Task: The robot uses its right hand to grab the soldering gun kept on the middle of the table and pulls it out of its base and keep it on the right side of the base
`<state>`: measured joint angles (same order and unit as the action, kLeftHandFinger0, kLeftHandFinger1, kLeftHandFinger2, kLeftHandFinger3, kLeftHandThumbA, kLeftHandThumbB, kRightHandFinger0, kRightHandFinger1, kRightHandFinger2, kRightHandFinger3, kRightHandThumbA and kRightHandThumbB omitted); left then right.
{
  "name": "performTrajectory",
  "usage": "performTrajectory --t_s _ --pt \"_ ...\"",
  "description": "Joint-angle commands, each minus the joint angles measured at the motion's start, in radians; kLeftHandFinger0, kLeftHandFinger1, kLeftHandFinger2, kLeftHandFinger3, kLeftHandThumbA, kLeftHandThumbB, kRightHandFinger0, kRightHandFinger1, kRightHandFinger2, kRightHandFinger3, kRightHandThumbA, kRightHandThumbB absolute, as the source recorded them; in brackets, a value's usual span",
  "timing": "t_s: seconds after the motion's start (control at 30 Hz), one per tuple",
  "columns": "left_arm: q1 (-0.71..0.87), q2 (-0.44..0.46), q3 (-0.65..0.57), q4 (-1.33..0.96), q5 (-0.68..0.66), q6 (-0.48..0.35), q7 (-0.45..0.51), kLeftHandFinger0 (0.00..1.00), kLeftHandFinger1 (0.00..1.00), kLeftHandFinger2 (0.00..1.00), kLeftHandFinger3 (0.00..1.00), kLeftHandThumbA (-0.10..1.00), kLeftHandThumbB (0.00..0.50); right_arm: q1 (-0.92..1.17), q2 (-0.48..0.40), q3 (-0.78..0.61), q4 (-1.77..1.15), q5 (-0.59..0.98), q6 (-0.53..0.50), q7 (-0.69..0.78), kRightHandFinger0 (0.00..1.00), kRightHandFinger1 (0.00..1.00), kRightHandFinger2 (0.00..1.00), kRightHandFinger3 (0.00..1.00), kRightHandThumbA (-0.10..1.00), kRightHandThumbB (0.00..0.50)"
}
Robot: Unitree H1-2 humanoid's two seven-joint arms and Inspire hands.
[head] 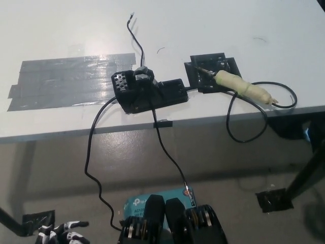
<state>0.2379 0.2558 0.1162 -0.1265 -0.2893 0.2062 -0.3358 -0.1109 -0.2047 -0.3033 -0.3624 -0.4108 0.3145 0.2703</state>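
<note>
Now the cream-handled soldering gun [242,88] lies on the white worktop [284,46] just right of the black plastic base [150,91], tip on a small black tray [212,71]. Placement looks done; best to retreat clear of its black cord [254,133]. Right hand out of view; white left hand [60,234] low, grip unclear.

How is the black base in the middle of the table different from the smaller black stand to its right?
The base is larger and longer; the stand is smaller and squarish. The soldering iron lies with its tip on the stand, while the base holds no iron. Both are black and sit near the table's front edge.
</note>
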Motion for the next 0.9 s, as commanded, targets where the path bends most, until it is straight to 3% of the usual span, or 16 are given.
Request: performTrajectory --t_s 0.0,0.07,0.1,0.13,0.23,0.27,0.3,0.33,0.37,0.4,0.5,0.57,0.7,0.73,0.8,0.87 --pt "0.018 0.013 0.026 -0.014 0.014 -0.092 0.014 0.33 0.38 0.42 0.67 0.94 0.457 0.057 0.001 -0.066 0.046 0.143 -0.097 -0.080 0.08 0.17 0.42 0.94 0.03 0.136" --pt "0.022 0.015 0.030 -0.020 0.011 -0.082 0.013 0.33 0.40 0.45 0.69 0.88 0.444 0.081 -0.003 -0.073 0.097 0.148 -0.114 -0.090 0.07 0.17 0.41 0.93 0.11 0.147" --pt "0.026 0.021 0.031 -0.029 0.015 -0.070 0.015 0.37 0.43 0.50 0.74 0.86 0.394 0.101 -0.007 -0.062 0.145 0.142 -0.095 -0.082 0.08 0.21 0.48 1.00 0.13 0.148" --pt "0.025 0.021 0.033 -0.027 0.015 -0.073 0.015 0.37 0.43 0.51 0.75 0.84 0.367 0.109 -0.010 -0.051 0.160 0.137 -0.096 -0.081 0.05 0.17 0.46 1.00 0.12 0.155" --pt "0.016 0.021 0.040 -0.031 0.012 -0.061 0.023 0.31 0.40 0.49 0.71 0.77 0.348 0.112 -0.024 -0.016 0.218 0.122 -0.141 -0.097 0.08 0.20 0.44 0.98 0.13 0.179" --pt "0.010 0.017 0.049 -0.036 0.005 -0.042 0.034 0.30 0.38 0.45 0.65 0.70 0.387 0.115 -0.033 0.009 0.236 0.112 -0.145 -0.089 0.06 0.17 0.39 0.94 0.15 0.205" --pt "0.010 0.015 0.052 -0.036 0.003 -0.038 0.035 0.30 0.37 0.44 0.63 0.68 0.387 0.117 -0.035 0.015 0.238 0.114 -0.146 -0.091 0.05 0.16 0.38 0.93 0.15 0.208" --pt "0.010 0.015 0.053 -0.042 0.006 -0.033 0.037 0.28 0.32 0.35 0.53 0.65 0.392 0.118 -0.036 0.022 0.249 0.123 -0.149 -0.091 0.08 0.16 0.38 0.89 0.14 0.222" --pt "0.008 0.016 0.054 -0.046 0.008 -0.030 0.037 0.27 0.30 0.32 0.50 0.64 0.394 0.116 -0.040 0.030 0.257 0.122 -0.151 -0.095 0.07 0.16 0.38 0.89 0.14 0.222" --pt "0.006 0.011 0.061 -0.049 -0.003 -0.007 0.043 0.18 0.18 0.20 0.38 0.57 0.410 0.117 -0.044 0.034 0.269 0.126 -0.149 -0.094 0.09 0.19 0.42 0.90 0.13 0.210" --pt "0.000 -0.006 0.080 -0.065 -0.049 0.040 0.050 0.01 0.03 0.04 0.14 0.42 0.413 0.112 -0.059 0.051 0.284 0.124 -0.159 -0.099 0.10 0.22 0.45 0.90 0.15 0.178" --pt "-0.005 -0.014 0.092 -0.073 -0.059 0.068 0.063 0.00 0.00 0.00 0.06 0.38 0.397 0.108 -0.066 0.064 0.293 0.124 -0.165 -0.103 0.10 0.20 0.43 0.88 0.15 0.187" --pt "-0.007 -0.002 0.092 -0.065 -0.034 0.046 0.057 0.02 0.05 0.04 0.05 0.41 0.396 0.103 -0.074 0.084 0.296 0.129 -0.157 -0.102 0.09 0.20 0.41 0.86 0.18 0.194" --pt "-0.007 -0.001 0.094 -0.066 -0.039 0.037 0.053 0.06 0.11 0.10 0.10 0.41 0.391 0.102 -0.080 0.096 0.300 0.123 -0.167 -0.103 0.09 0.20 0.41 0.85 0.20 0.192" --pt "-0.005 -0.002 0.098 -0.076 -0.047 0.042 0.053 0.10 0.14 0.13 0.12 0.41 0.384 0.099 -0.089 0.112 0.304 0.123 -0.172 -0.100 0.09 0.21 0.43 0.86 0.22 0.187" --pt "-0.007 0.003 0.095 -0.074 -0.017 0.047 0.066 0.12 0.16 0.17 0.23 0.47 0.401 0.096 -0.097 0.126 0.308 0.123 -0.175 -0.104 0.03 0.17 0.41 0.87 0.25 0.203"
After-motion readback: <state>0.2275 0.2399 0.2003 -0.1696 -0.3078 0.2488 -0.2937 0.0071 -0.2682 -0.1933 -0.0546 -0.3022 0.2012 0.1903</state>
